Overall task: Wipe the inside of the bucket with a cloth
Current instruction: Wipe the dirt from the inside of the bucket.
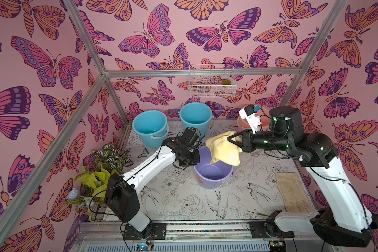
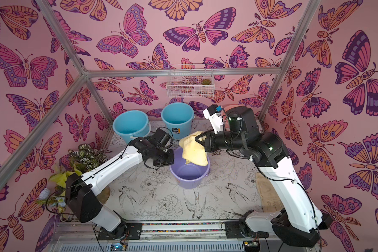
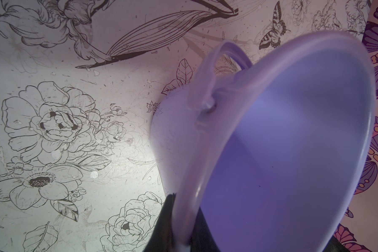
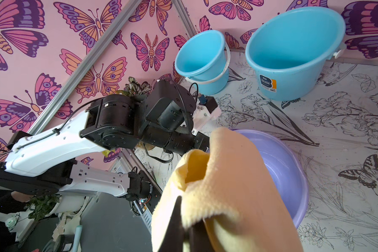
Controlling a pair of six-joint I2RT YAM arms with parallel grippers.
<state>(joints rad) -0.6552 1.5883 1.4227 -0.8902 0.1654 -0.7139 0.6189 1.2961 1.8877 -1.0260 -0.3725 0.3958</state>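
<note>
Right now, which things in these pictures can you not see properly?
the pink bucket: both top views, mostly behind the right arm.
the bucket, far inner wall: top views, the cloth hangs before it.
the left gripper: top views, hidden under its own wrist; left wrist view, fingers cut by the edge.
the tan mat: near end under the right arm.

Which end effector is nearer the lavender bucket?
Left. The left end effector is shut on the rim of the bucket; the right end effector hangs above its opening, shut on the cloth.
</note>
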